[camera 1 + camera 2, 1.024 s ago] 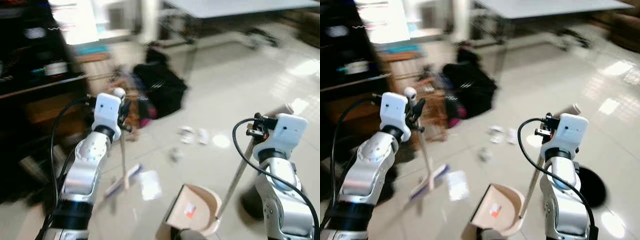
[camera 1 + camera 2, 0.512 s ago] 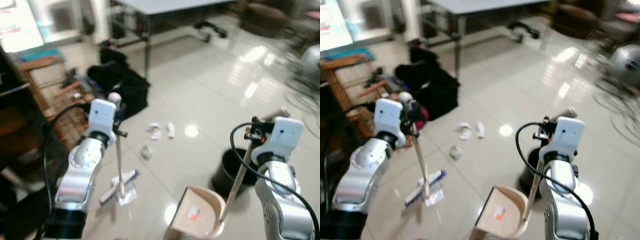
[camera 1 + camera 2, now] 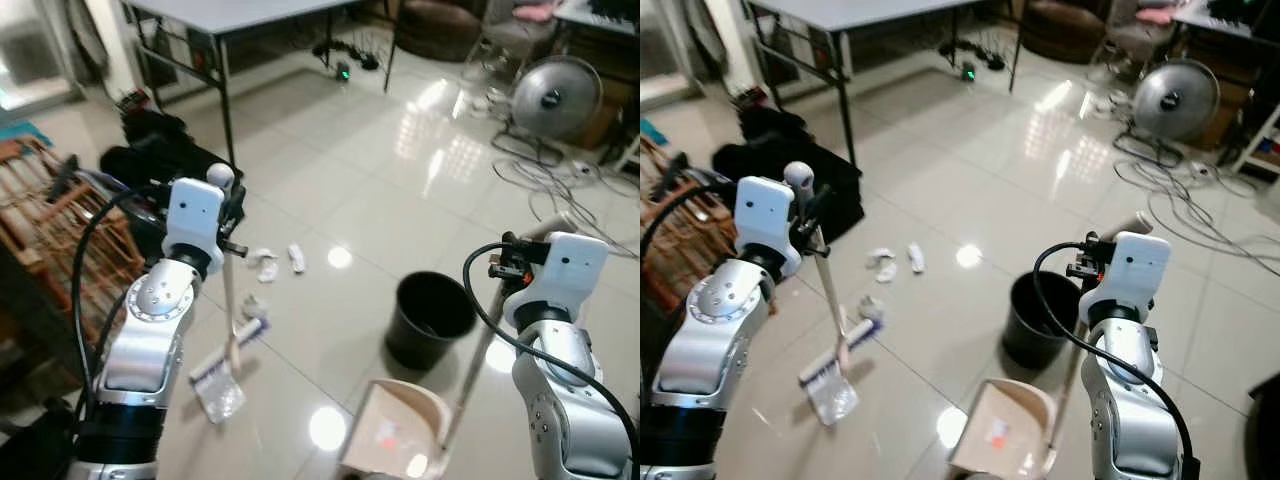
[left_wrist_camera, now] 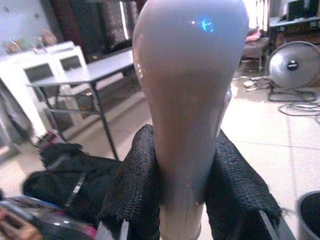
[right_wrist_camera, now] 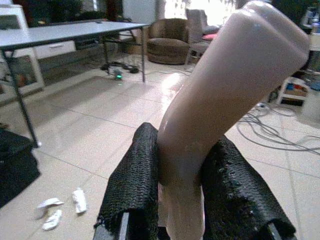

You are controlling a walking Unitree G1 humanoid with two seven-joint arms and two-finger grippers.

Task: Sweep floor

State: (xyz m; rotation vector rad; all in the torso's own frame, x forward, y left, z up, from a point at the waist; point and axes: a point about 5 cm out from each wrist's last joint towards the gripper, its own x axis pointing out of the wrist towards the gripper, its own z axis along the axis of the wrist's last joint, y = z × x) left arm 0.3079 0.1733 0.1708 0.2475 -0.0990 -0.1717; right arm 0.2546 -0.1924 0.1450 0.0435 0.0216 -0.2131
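My left gripper is shut on the upper end of a pale broom handle, its black fingers pressing both sides. The broom head rests on the tiles beside a crumpled clear wrapper. My right gripper is shut on the slanted handle of a beige dustpan, which sits low in front of me. White paper scraps and a grey lump lie on the floor beyond the broom.
A black bin stands just behind the dustpan. A black bag and a wooden rack are at the left, in front of a grey table. A fan and loose cables are at the far right.
The camera has swung to the right, bringing the black bin, fan and cables into view. Both grippers still hold their handles; the broom head sits nearer the scraps.
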